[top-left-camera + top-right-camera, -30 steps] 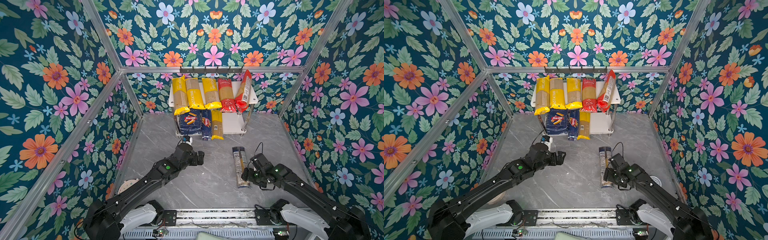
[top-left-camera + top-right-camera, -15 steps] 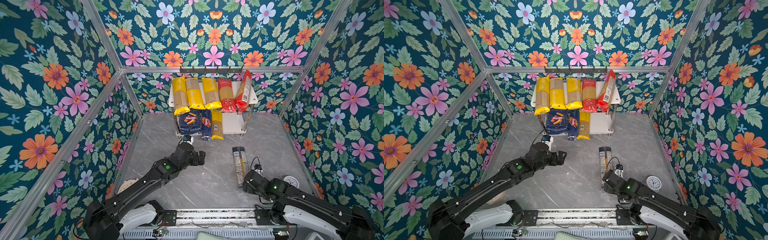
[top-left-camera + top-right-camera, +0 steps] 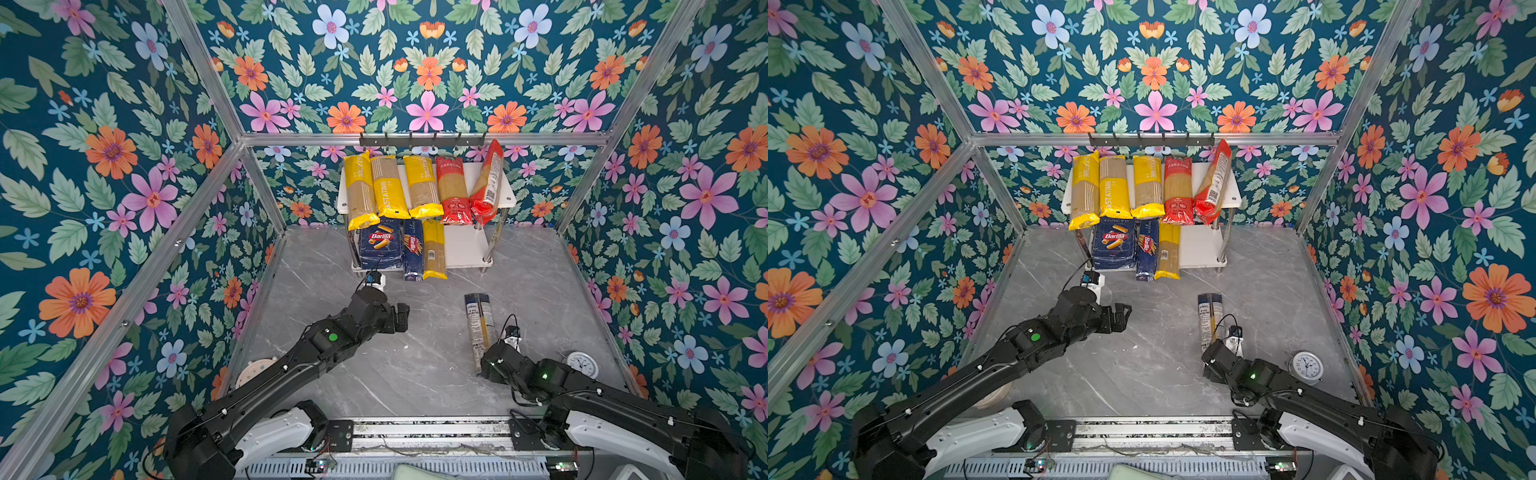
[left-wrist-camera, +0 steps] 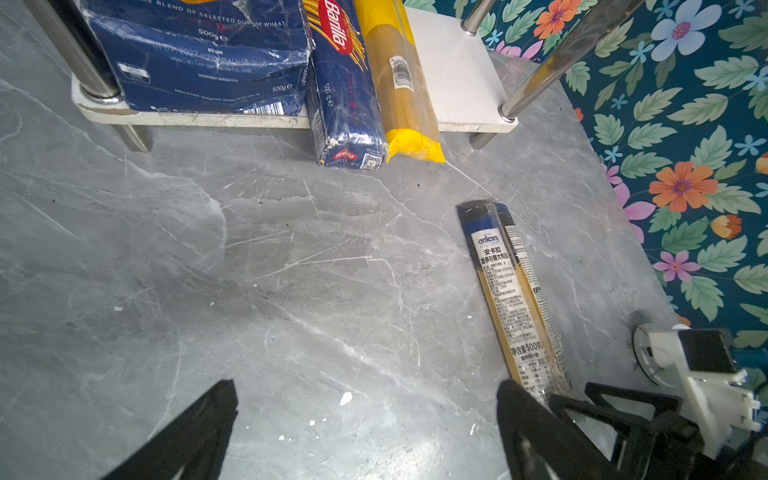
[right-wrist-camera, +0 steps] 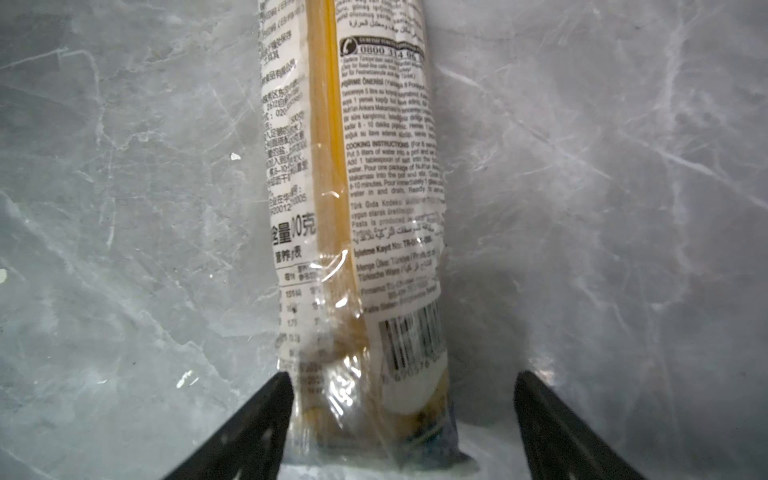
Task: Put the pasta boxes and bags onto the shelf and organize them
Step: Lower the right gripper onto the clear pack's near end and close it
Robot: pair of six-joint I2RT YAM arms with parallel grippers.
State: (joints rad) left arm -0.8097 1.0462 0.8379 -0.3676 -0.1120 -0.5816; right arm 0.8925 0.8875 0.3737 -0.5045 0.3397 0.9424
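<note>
The clear bag [image 3: 478, 328] lies flat on the grey table [image 3: 395, 374], in front of the shelf [image 3: 465, 249] and not touching it. The right gripper [image 5: 401, 382] is spread wide around the bag's near end, not pinching it yet. Grabbing only the end could let the long bag droop, slip out, or snap the pasta. The left gripper [image 4: 365, 386] is spread wide and holds nothing.

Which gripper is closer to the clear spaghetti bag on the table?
Right. The right gripper straddles one end of the clear bag, fingers open; the left gripper hangs well apart.
</note>
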